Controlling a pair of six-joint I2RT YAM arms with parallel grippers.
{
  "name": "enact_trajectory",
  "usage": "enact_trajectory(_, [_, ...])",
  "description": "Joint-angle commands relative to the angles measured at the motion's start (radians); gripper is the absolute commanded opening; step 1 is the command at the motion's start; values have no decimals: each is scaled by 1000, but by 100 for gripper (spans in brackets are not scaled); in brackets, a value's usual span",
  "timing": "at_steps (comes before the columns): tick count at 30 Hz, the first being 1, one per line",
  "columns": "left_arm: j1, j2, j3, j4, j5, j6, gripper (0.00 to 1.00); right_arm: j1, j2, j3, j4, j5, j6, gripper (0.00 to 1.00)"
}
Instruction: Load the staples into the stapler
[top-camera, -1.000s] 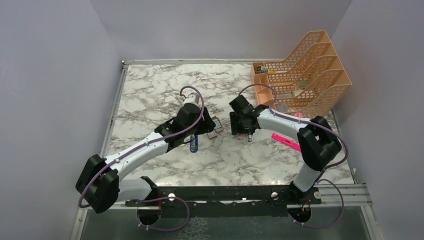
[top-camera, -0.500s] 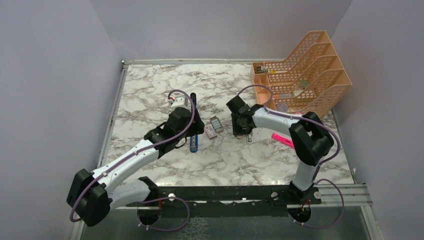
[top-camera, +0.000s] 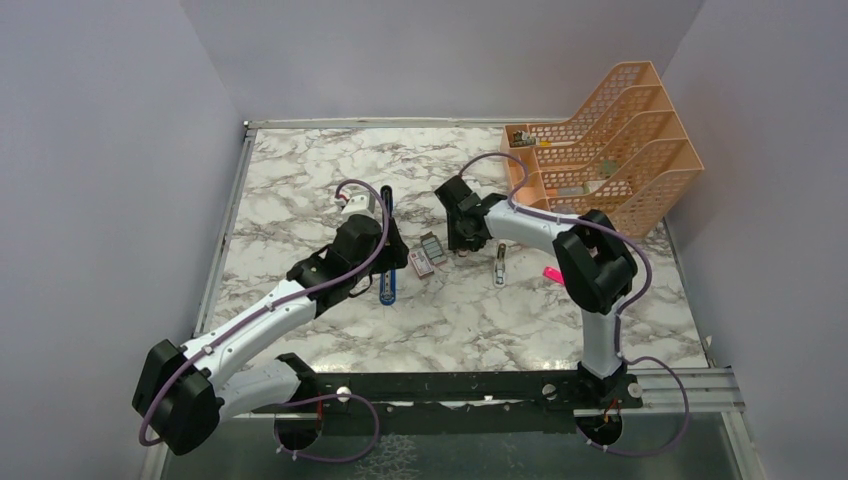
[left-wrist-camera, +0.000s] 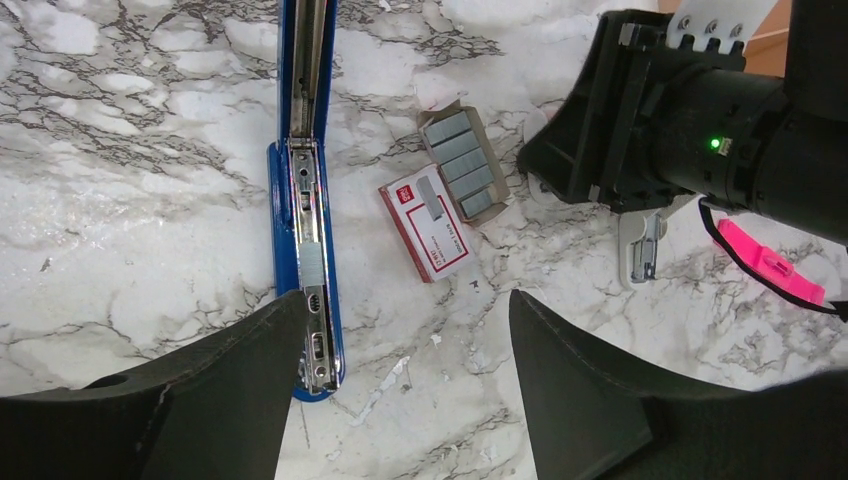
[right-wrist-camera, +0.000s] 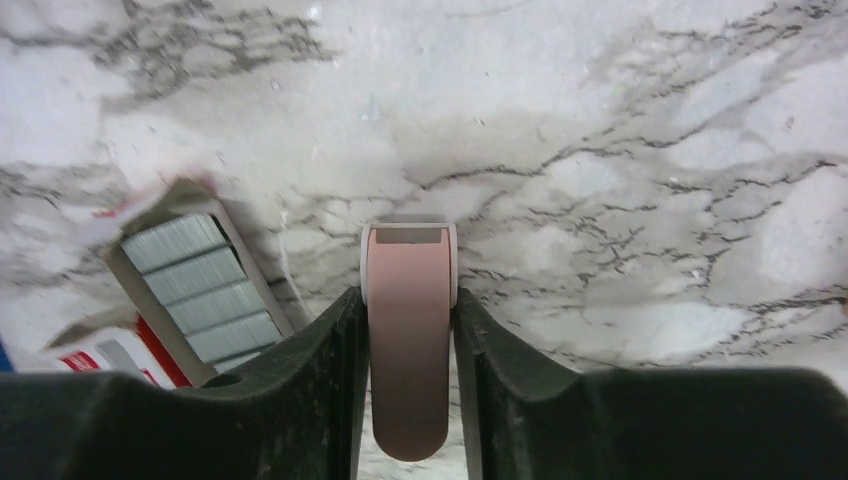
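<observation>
The opened stapler (left-wrist-camera: 305, 200) lies on the table (left-wrist-camera: 150, 250), long axis running near-to-far, the staples (left-wrist-camera: 462, 162) just right of it. The released left tool (left-wrist-camera: 400, 330) hovers nearest the stapler; the right tool (right-wrist-camera: 408, 315) has a small pink-and-white object between its fingers.

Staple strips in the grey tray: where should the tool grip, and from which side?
From straight above, pinch across the narrow width of an end strip of the staples. The strips lie flat, packed side by side in the tray; its walls seem to cover their ends, so only an end strip likely has a free flank.
</observation>
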Motion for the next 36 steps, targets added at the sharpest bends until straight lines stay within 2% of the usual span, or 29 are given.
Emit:
enact_trajectory(1, [5, -24, -19, 35, 47, 14, 75, -6, 22, 49, 36, 52, 18, 44])
enact_trajectory(6, [5, -21, -17, 57, 89, 29, 80, -14, -81, 44, 23, 69, -4, 57])
enact_trajectory(10, [5, -22, -17, 65, 91, 34, 98, -36, -188, 27, 10, 108, -26, 61])
enact_trajectory(14, [7, -14, -8, 79, 147, 85, 99, -84, -275, -24, -10, 138, -44, 63])
enact_trajectory(17, [7, 11, 2, 123, 244, 113, 99, -133, -304, -65, -19, 117, -59, 63])
enact_trajectory(20, [6, 73, 18, 184, 371, 81, 92, -161, -279, -71, -34, 63, -86, 63])
enact_trajectory(23, [-5, 190, 58, 231, 464, 15, 73, -169, -242, -64, -41, 4, -107, 61])
enact_trajectory(28, [-93, 394, 159, 251, 430, -61, 58, -171, -205, -71, -44, -44, -121, 53])
enact_trajectory(36, [-147, 632, 273, 338, 441, -169, 45, -171, -206, -104, -69, -28, -151, 47])
